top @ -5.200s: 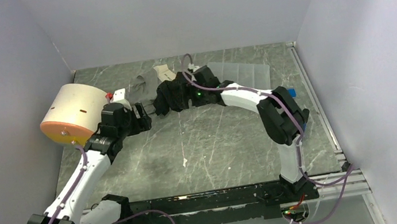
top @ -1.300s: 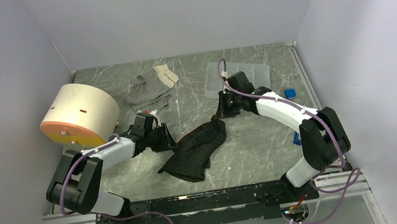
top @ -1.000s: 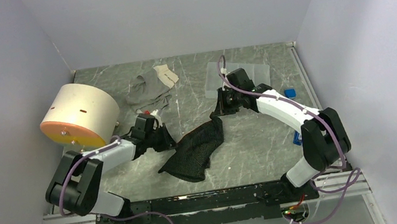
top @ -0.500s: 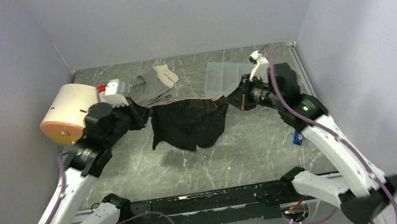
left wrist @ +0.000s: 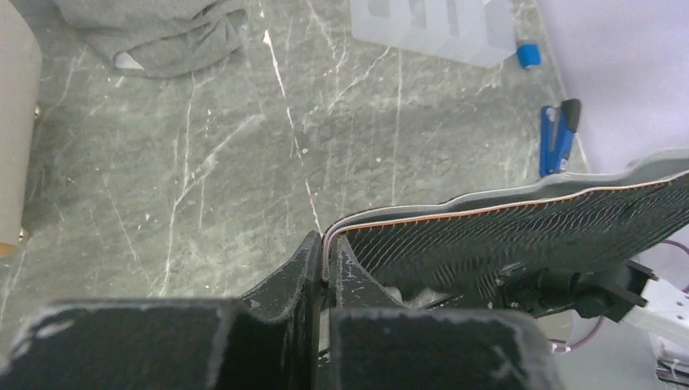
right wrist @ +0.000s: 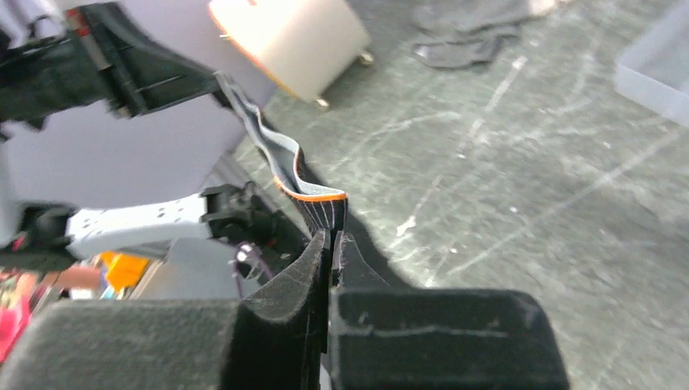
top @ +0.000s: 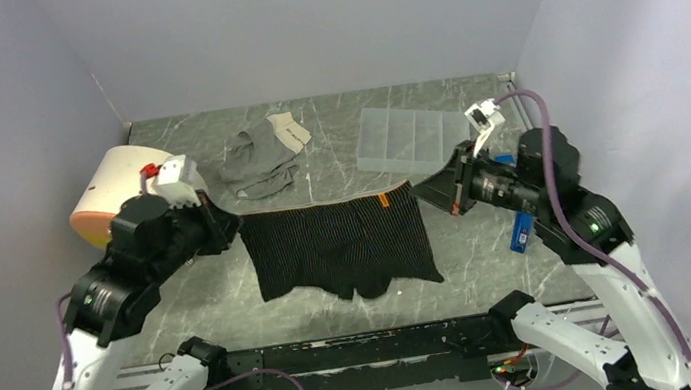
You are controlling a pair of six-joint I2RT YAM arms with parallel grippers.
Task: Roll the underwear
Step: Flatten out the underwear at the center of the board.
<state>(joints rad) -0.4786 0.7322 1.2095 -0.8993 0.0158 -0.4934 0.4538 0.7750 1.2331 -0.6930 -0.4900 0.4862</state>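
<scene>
The underwear [top: 340, 246] is a pair of black pinstriped briefs with an orange-edged waistband, hanging spread out in the air above the table. My left gripper [top: 233, 230] is shut on the waistband's left corner, and my right gripper [top: 419, 190] is shut on its right corner. The waistband is stretched flat between them and the legs hang down toward the near edge. In the left wrist view the band [left wrist: 487, 215] runs off to the right from my pinching jaws. Seen from the right wrist, the orange-trimmed band [right wrist: 313, 195] rises from my shut jaws.
A grey garment [top: 261, 156] lies crumpled at the back of the marble table [top: 334, 136]. A cream cylinder with an orange face [top: 105, 201] stands at the left. A clear plastic organiser box [top: 409, 136] sits at the back right, and a blue stapler [top: 521, 230] lies at the right.
Both arms have lifted the underwear off the table and pulled apart, so it went from a crumpled heap to a flat hanging spread. Both arms rose and swung outward.
</scene>
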